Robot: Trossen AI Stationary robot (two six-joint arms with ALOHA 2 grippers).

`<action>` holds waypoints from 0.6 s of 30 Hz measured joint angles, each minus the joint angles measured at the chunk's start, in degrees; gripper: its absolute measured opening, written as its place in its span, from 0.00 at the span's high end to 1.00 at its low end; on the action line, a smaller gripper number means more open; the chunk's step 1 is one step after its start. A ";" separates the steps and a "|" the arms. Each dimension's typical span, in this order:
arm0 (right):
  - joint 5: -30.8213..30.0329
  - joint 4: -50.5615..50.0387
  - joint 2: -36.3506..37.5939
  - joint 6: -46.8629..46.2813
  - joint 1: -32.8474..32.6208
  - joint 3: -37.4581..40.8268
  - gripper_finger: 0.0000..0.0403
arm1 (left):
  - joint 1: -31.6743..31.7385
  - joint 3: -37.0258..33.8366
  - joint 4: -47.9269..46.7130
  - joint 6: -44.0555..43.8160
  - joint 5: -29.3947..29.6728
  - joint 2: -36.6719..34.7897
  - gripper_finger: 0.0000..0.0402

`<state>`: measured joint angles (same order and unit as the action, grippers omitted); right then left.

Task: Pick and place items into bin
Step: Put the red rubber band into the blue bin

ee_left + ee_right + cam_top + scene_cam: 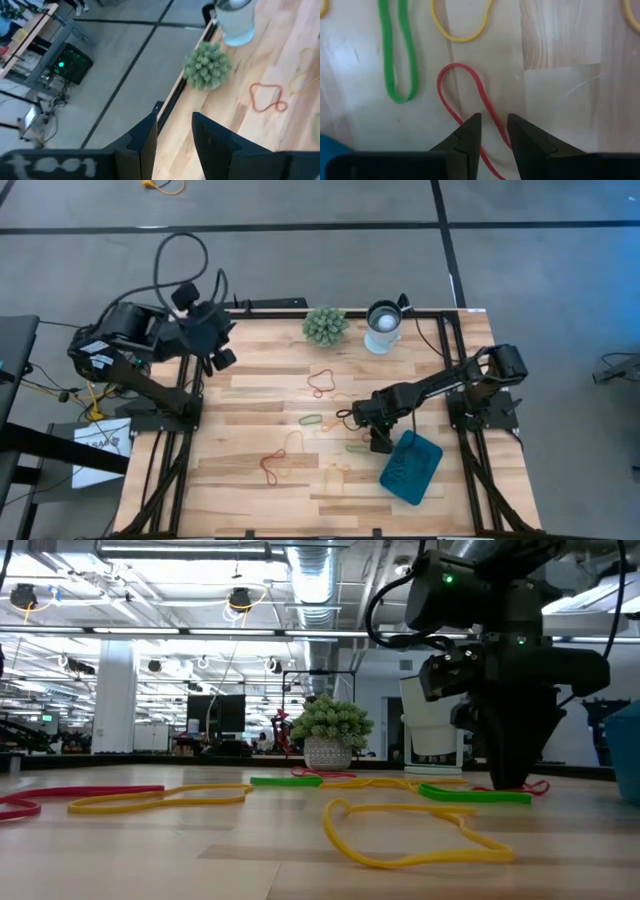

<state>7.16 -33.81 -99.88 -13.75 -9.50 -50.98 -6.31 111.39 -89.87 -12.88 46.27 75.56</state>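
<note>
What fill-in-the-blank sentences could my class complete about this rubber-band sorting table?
1. The right gripper straddles a ____ rubber band.
2. The teal bin lies nearest the ____ arm.
3. Beside the white cup sits a spiky green ____.
4. The left gripper is raised over the table's ____.

Missing words: red; right; plant ball; edge
</note>
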 joint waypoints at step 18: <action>-8.53 -14.55 10.29 -7.72 -2.05 -10.43 1.00 | -0.71 -11.54 0.86 -9.56 1.98 -9.70 0.72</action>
<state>-1.37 -48.36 -89.59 -21.47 -11.55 -61.41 -7.02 99.84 -89.01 -22.44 48.25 65.86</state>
